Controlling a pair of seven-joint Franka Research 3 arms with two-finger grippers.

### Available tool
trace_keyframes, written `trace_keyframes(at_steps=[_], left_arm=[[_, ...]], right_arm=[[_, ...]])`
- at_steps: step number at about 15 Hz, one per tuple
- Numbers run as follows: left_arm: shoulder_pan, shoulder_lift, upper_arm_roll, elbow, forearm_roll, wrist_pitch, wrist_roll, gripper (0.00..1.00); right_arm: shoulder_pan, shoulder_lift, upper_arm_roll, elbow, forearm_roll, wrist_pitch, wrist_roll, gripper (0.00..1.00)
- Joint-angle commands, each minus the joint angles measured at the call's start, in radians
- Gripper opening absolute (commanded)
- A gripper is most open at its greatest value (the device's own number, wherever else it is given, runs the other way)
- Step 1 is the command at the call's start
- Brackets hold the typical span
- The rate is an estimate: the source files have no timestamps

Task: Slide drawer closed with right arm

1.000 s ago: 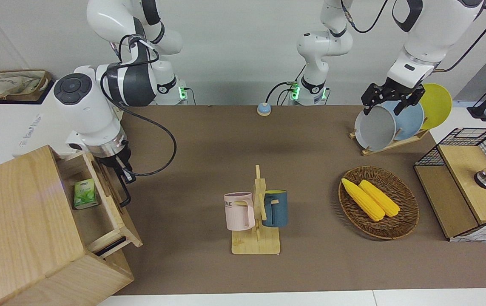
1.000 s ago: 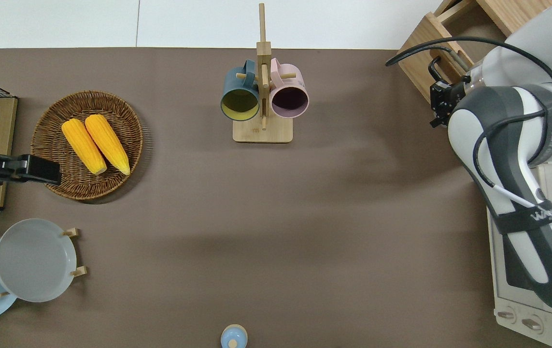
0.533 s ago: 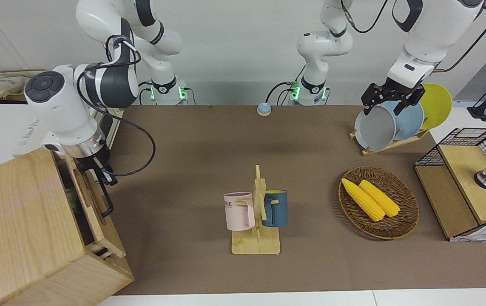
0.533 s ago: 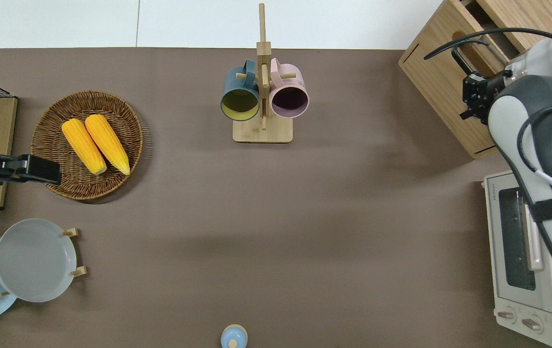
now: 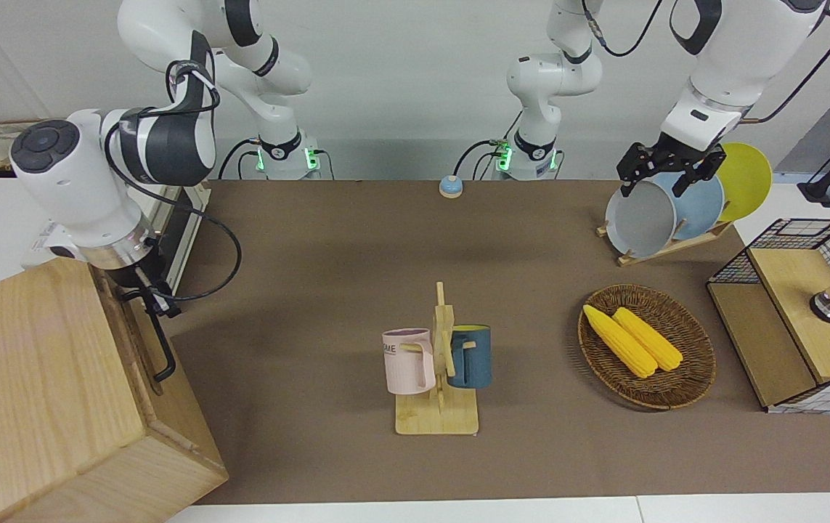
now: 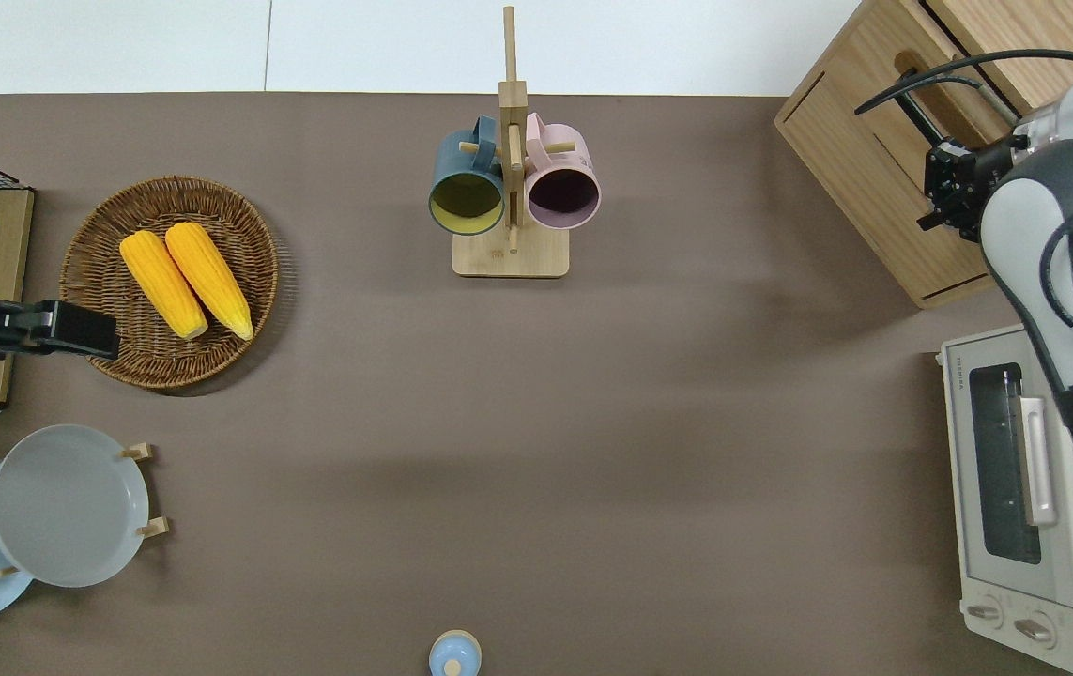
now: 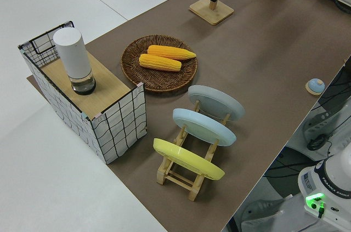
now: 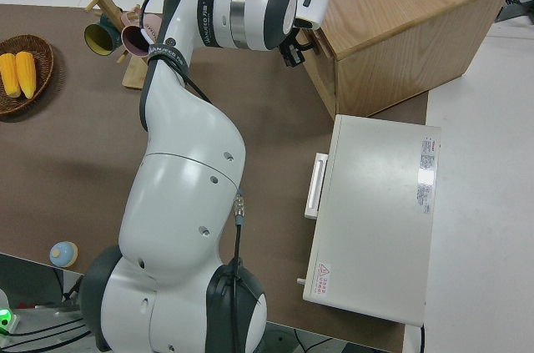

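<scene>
The drawer (image 5: 136, 340) is pushed in, its front panel flush with the big pale wooden cabinet (image 5: 30, 385) at the right arm's end of the table. In the overhead view the drawer front (image 6: 893, 105) carries its black loop handle (image 6: 919, 105), which also shows in the front view (image 5: 161, 349). My right gripper (image 5: 141, 289) is at the front panel, at the handle's end nearer to the robots. It also shows in the overhead view (image 6: 942, 188) and the right side view (image 8: 292, 49). The left arm is parked.
A white toaster oven (image 6: 1034, 488) stands beside the cabinet, nearer to the robots. A mug rack (image 5: 438, 378) holds a pink and a blue mug mid-table. A wicker basket with corn (image 5: 647, 347), a plate rack (image 5: 665, 211) and a wire-mesh box (image 5: 799, 312) stand toward the left arm's end.
The drawer has slid from half open to fully in, hiding the green packet inside. My right gripper moved with the front panel toward the cabinet. The left arm has not moved.
</scene>
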Motion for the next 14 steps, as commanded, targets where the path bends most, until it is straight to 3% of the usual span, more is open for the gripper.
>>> trace_keyframes(at_steps=[1,8,12,14], left_arm=[[0.005,0.011,-0.007,0.026,0.017,-0.020,0.009,0.99],[0.005,0.011,-0.007,0.024,0.017,-0.020,0.009,0.99],[0.005,0.011,-0.007,0.026,0.017,-0.020,0.009,0.99],[0.005,0.011,-0.007,0.026,0.017,-0.020,0.009,0.99]], right_arm=[[-0.002,0.028,0.015,0.034,-0.017,0.009,-0.020,0.000],[0.130,0.001,0.017,0.023,-0.013,-0.009,-0.031,0.000],[0.210,-0.058,0.017,0.016,-0.007,-0.061,-0.069,0.000],[0.231,-0.108,0.017,-0.012,0.001,-0.100,-0.123,0.000]])
